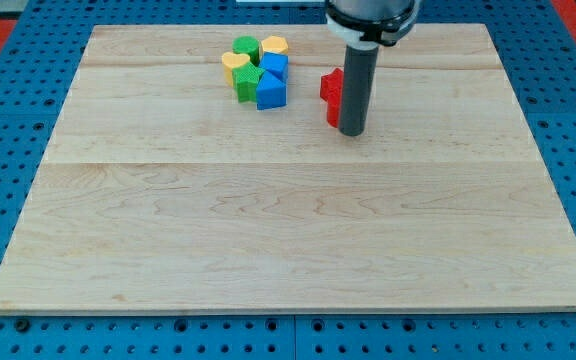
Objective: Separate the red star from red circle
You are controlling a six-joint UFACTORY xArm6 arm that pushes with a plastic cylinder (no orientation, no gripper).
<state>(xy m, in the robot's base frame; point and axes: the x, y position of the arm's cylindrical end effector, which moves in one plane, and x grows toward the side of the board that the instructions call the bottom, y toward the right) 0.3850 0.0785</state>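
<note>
Nearest the bottom edge, my tip [353, 131] is parked against the red blocks [332, 93] near the top edge, right of centre. Star and circle can't be told apart, mostly hidden. Rod only, nothing pinched. Wedging between them is probably needed next.

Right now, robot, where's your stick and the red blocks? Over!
My tip touching red blocks, partly hiding them. Star and circle indistinguishable. Green, yellow, blue block cluster apart, view's left.

worktop [288, 240]: pale wooden board lying on a blue pegboard surface [8, 120]
cluster: six blocks packed together near the view's top, left of centre
green blocks: one at the top [246, 47], one at lower left [247, 82]
yellow blocks: one on the left [234, 64], one at upper right [274, 46]
blue blocks: one in the middle [275, 66], one at the bottom [271, 90]
</note>
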